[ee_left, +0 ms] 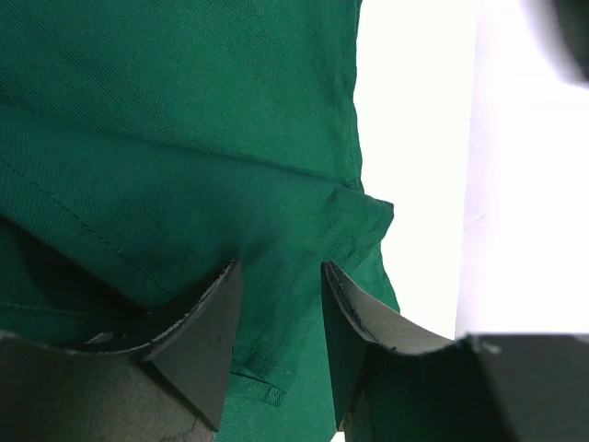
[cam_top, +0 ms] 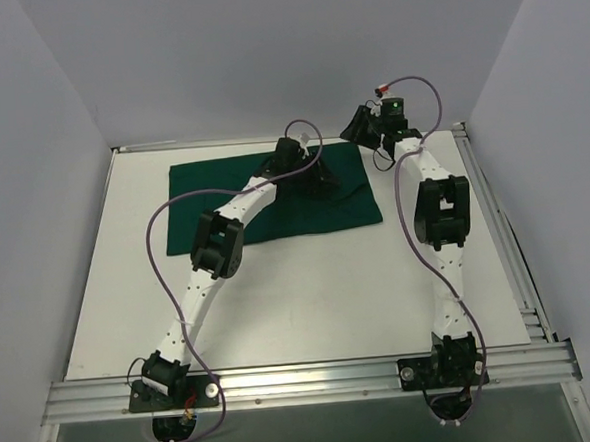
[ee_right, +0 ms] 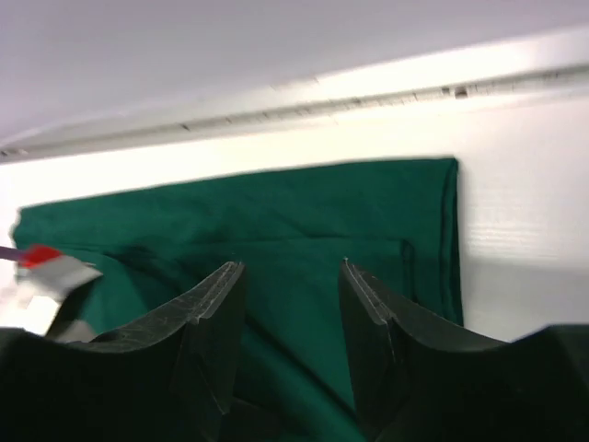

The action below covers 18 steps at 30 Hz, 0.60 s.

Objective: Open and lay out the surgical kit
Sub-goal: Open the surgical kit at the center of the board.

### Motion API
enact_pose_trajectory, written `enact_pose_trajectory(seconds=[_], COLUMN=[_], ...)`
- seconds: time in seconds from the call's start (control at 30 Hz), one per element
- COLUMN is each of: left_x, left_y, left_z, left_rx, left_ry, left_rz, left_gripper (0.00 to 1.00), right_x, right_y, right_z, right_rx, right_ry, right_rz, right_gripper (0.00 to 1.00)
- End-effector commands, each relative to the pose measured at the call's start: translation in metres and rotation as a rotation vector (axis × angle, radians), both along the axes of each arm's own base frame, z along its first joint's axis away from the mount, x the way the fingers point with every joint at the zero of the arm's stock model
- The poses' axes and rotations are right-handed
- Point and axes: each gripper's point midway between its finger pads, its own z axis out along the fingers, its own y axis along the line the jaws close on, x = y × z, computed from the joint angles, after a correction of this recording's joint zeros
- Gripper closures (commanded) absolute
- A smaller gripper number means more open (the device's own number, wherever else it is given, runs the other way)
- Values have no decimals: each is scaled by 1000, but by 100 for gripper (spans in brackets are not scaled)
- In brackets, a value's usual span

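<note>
In the top view's upper middle the wrap [cam_top: 346,203] lies folded, contents hidden; unfolding remains. Both pairs of jaws stand spread: left gripper [ee_left: 276,285] astride a flap [ee_left: 359,221], right gripper [ee_right: 290,276] empty near it.

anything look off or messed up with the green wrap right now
Nothing spilled or torn. The green wrap lies folded at the far side of the table, slightly skewed to its edge. One flap is bunched into a ridge at the left gripper, running between its jaws.
</note>
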Motion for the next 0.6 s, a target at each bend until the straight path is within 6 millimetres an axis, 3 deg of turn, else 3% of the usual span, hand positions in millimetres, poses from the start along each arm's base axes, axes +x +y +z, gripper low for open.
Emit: enact_pose_trajectory(seconds=[0.0,0.17,0.57], left_x=[0,-1,-1], left_y=[10,9,9], left_z=[12,10,12], left_rx=[14,2,-8], left_ry=[16,19,21], left_rz=[16,14,14], left_gripper=[50,50,51], right_x=[-2,2,13], right_y=[1,0,-13], right_z=[-31,-47,-42], right_rx=[-21,-44,-76], right_ry=[35,23,-8], right_rz=[52,66,38], right_gripper=[55,52,49])
